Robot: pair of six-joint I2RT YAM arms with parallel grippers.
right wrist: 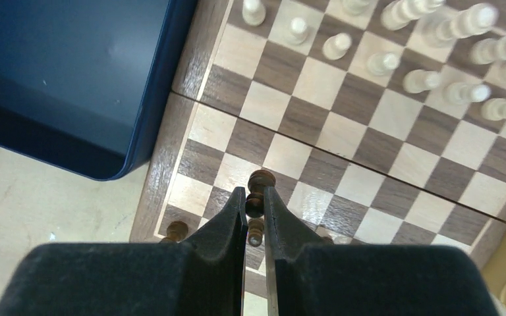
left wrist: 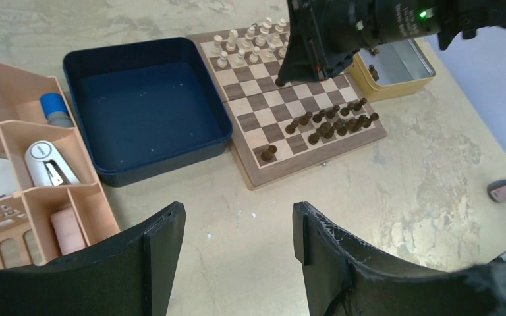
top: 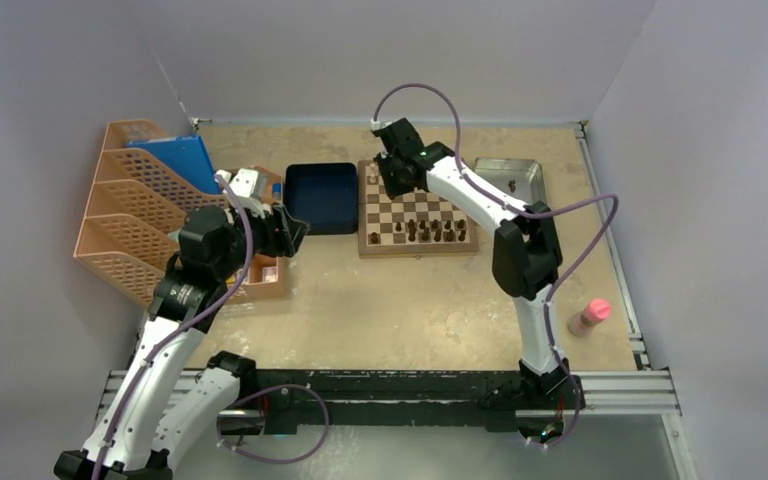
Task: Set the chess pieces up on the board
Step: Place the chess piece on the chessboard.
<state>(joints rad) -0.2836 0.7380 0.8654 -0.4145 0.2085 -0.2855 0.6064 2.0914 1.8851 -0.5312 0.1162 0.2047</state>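
right gripper [right wrist: 254, 197] pinched shut on a dark chess piece [right wrist: 261, 179] — left gripper [left wrist: 238, 220] gapes wide, empty.

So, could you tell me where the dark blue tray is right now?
In the top view the dark blue tray sits left of centre, beside the chessboard's left edge, with the peach desk organiser on its other side.

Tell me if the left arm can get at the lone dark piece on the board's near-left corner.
Probably yes. The lone dark piece stands apart from the others, only bare table lies between it and the open left pincer, and the right pincer hovers over the board's far side.
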